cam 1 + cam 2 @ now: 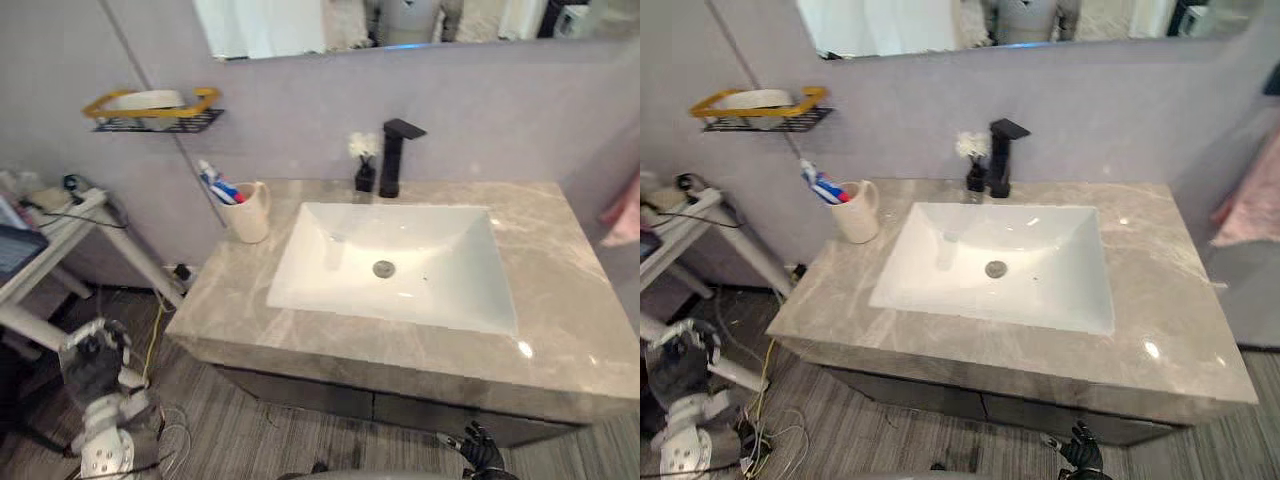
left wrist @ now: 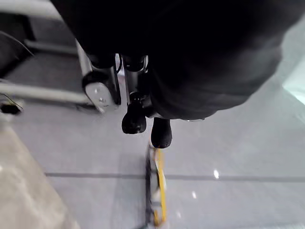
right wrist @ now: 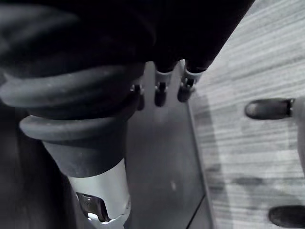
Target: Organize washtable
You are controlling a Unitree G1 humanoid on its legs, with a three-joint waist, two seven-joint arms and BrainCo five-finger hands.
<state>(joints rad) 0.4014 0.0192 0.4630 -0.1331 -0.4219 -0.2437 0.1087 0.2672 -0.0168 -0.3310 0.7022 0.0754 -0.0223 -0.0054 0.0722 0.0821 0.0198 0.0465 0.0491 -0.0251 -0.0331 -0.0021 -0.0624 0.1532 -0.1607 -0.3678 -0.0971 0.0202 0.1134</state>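
Cup (image 1: pixel 247 212) holding toothbrushes (image 1: pixel 216 186) stands on worktop (image 1: pixel 560 300), left of sink (image 1: pixel 400 265). Left hand (image 1: pixel 95 357) and right hand (image 1: pixel 480 450) hang below the worktop edge, fingers relaxed, empty.

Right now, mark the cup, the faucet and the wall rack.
cup (image 1: pixel 250 215), left eye view, on its side wall.
faucet (image 1: pixel 391 165), left eye view, on its upright column.
wall rack (image 1: pixel 150 125), left eye view, on its black front wire.

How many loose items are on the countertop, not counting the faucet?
2. A cream mug holding toothbrushes stands at the counter's back left; a small dark vase with white flowers stands just left of the black faucet. None looks hidden.
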